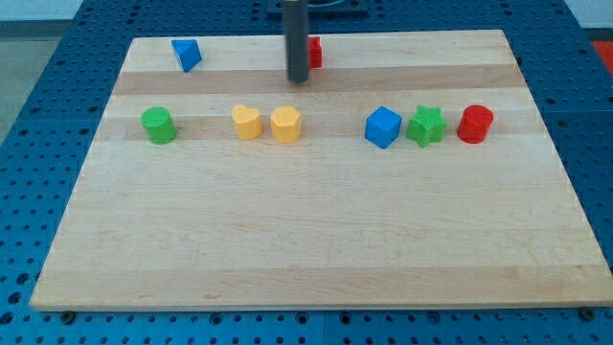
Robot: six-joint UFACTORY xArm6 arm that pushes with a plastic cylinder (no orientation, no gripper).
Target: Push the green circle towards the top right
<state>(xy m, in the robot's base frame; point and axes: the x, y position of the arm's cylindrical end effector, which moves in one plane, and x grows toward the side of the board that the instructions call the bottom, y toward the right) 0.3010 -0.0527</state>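
The small green circle, a short plastic cylinder (158, 125), sits near the left edge of the pale wooden board (316, 240), at about nine o'clock from the board's centre, and nothing touches it. Reading by its place, the push towards the top right looks not yet begun: the block lies far over on the view's left with the whole width of the board between it and the upper right corner. At three o'clock from it, well apart, stand a yellow heart block (246, 123) and a yellow hexagon block (285, 125), close beside each other, perhaps touching. Further along the same line come a blue cube (382, 126), a green star block (426, 126) just beside it, and a red cylinder (475, 124) near the star. At about one o'clock from the green circle, near the board's top edge, is a blue triangular block (187, 54). My tip (299, 80), the end of the dark rod, rests near the top edge at roughly two o'clock from the circle, well apart from it, with a red block (314, 52) partly hidden just behind the rod, its shape unclear. There is no pincer on this arm, so no spread or pinch to report. What remains, I judge, is everything: bringing my tip round to the circle's seven o'clock side and driving it up and right, past the yellow pair.
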